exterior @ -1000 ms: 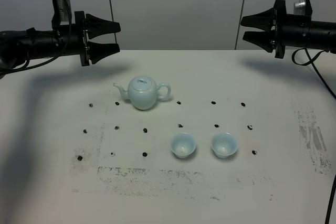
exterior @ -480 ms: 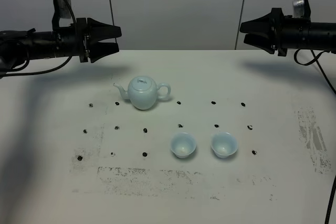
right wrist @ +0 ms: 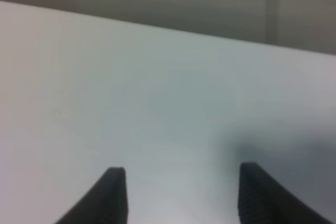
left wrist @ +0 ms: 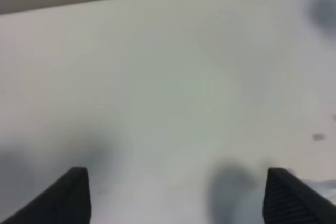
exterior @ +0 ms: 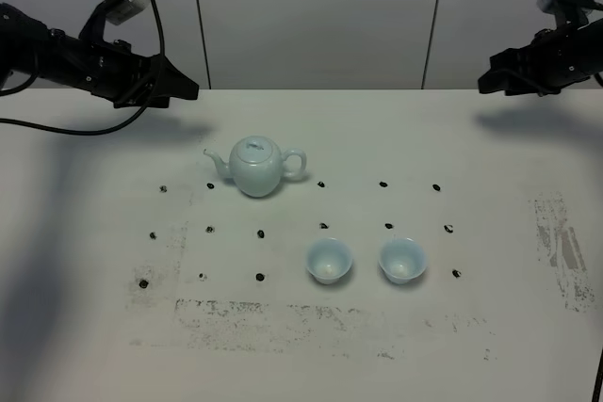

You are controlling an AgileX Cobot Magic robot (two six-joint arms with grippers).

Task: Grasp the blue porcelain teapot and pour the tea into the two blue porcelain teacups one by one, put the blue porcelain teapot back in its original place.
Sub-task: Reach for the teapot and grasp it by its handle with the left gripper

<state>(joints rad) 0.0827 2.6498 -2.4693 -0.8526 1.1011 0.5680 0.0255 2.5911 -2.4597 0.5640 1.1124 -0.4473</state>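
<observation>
My left hand [exterior: 179,91] and right hand [exterior: 490,80] hang wide open, empty, over far corners of the bench [exterior: 490,148]; the blue porcelain teapot [exterior: 256,167] stands upright left of centre, and a misjudged reach could tip it.

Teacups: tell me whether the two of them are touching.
Apart. The exterior high view shows a strip of bare table between the left teacup and the right teacup.
</observation>
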